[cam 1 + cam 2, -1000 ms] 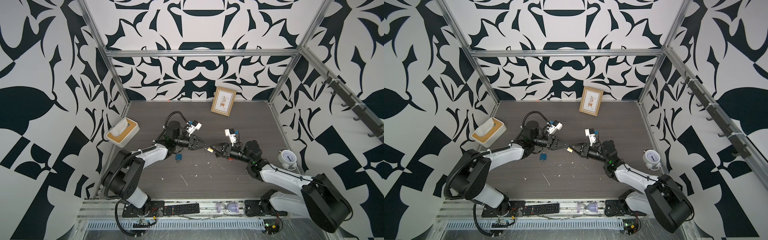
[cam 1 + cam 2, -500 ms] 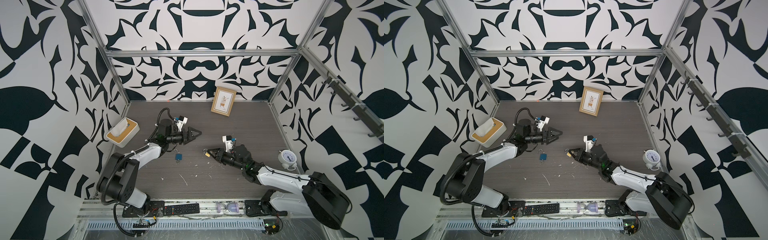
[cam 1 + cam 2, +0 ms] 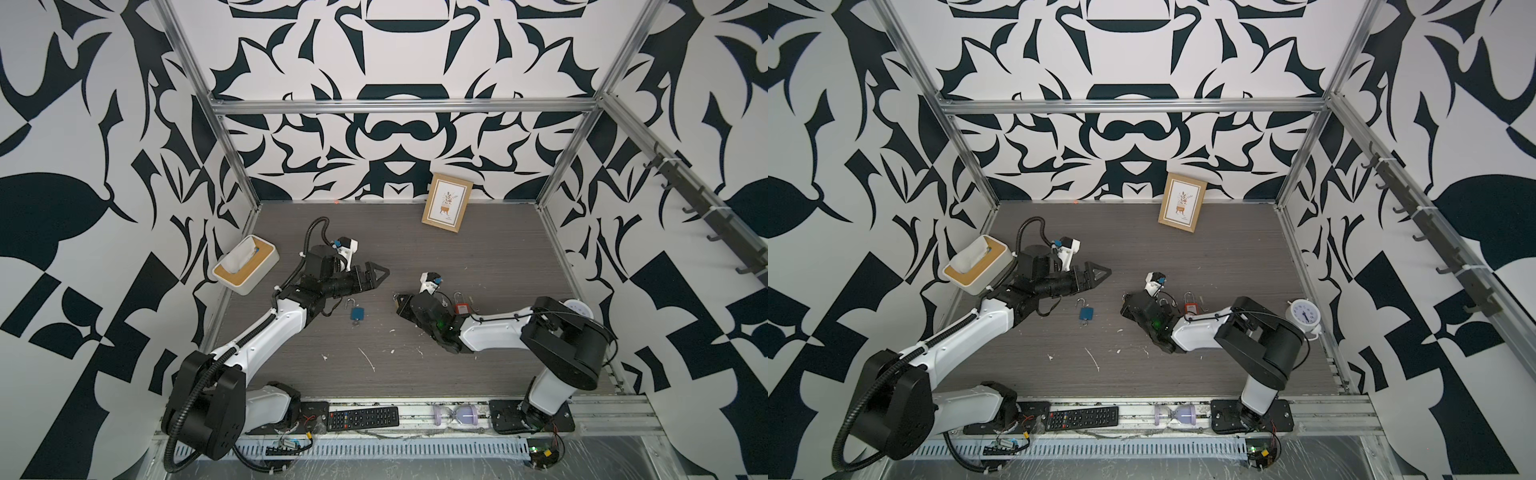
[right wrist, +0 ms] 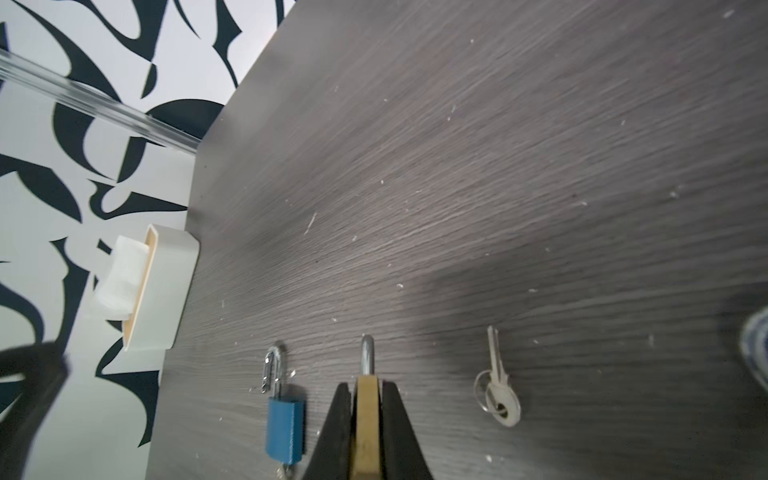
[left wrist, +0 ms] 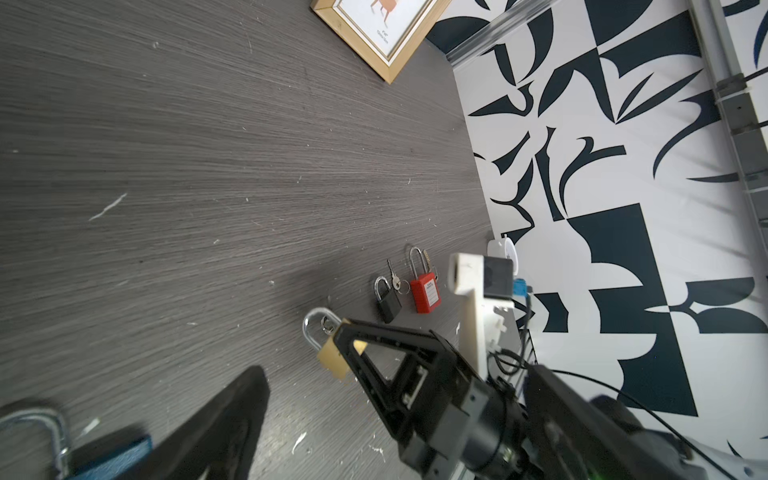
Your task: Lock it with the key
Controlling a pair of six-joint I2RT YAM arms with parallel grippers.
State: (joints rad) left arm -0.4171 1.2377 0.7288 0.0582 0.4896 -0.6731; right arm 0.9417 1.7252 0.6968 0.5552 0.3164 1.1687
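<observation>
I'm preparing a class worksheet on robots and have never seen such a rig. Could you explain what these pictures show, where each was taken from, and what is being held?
Two robot arms stand at the front of a table, each ending in a two-fingered gripper. Two pictures look down from overhead, nearly identical; the other two come from cameras on the arms' wrists. The right gripper is shut on a brass padlock. The left gripper is open and empty. On the table lie a blue padlock with its shackle open, a red padlock, a black padlock and a key on a ring. A tissue box, a picture frame and a clock sit near the edges.
</observation>
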